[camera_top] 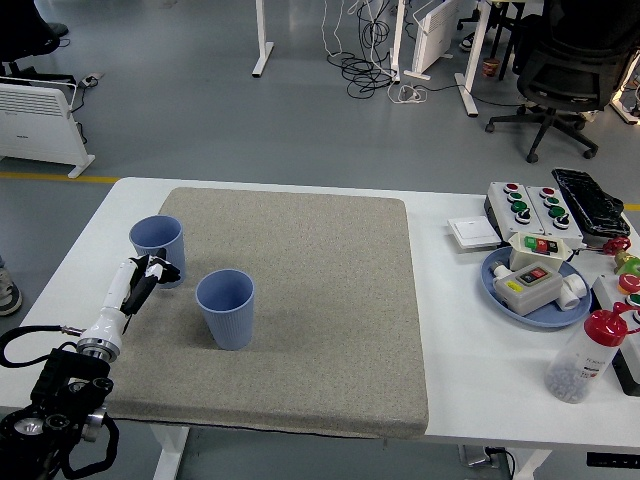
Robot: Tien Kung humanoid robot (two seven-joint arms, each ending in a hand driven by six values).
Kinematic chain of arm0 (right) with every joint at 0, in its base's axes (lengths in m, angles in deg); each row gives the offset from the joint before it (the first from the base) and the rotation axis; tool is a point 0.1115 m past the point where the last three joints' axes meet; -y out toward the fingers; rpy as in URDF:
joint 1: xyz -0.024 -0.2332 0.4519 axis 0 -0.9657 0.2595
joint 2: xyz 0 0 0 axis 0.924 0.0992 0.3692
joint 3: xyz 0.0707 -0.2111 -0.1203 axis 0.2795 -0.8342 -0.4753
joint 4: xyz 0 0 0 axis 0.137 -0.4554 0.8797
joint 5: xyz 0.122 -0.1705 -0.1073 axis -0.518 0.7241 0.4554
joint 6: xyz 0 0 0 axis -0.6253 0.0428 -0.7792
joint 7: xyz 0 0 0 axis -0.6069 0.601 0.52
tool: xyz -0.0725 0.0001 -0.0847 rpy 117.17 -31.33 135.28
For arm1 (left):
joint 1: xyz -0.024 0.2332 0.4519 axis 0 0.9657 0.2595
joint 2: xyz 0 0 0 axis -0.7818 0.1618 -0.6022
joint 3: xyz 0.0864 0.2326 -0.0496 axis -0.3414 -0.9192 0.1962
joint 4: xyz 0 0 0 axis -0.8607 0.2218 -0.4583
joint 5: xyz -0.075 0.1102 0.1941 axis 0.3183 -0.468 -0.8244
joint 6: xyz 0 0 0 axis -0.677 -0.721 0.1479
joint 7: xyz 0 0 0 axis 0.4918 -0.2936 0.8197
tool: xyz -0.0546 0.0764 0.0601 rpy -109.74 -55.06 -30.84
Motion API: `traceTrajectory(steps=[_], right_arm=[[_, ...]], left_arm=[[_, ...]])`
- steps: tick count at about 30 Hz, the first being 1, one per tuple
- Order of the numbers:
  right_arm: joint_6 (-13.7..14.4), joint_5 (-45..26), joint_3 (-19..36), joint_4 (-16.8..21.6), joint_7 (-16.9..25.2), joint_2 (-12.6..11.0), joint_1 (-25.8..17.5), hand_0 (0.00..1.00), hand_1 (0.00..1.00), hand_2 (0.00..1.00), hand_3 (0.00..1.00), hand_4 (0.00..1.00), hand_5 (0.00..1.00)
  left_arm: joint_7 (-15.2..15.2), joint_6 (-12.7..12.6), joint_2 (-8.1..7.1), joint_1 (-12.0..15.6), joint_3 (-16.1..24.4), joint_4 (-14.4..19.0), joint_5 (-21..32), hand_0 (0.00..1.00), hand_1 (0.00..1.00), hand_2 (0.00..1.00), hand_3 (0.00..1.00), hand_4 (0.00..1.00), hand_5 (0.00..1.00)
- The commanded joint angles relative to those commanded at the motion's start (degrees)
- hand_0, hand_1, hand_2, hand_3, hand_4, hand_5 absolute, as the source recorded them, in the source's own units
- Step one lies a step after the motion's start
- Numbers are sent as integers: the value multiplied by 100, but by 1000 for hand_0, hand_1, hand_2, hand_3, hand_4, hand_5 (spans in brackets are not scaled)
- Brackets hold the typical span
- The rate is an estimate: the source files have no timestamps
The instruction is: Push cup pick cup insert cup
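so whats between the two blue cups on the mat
Nothing: in the head view only bare grey mat separates the far cup from the near cup. The left hand sits at the far cup's near side, outside that gap.

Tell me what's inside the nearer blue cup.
Nothing shows inside the nearer cup: only its blue inner wall is visible. Its bottom is hidden behind the near rim, so something small there cannot be ruled out.
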Motion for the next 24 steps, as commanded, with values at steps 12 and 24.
traceTrajectory(steps=[12,24], right_arm=[[4,-176,-98,-7,60,-8,22,741,667,673,562,82,487],[12,-195,-102,-19,65,-21,25,741,664,669,563,83,486]], left_arm=[[396,126,-314,495,384,1032,-563,604,522,463,433,528,998],[1895,476,-883,1073,1321,2901,-1942,673,632,586,527,609,998]])
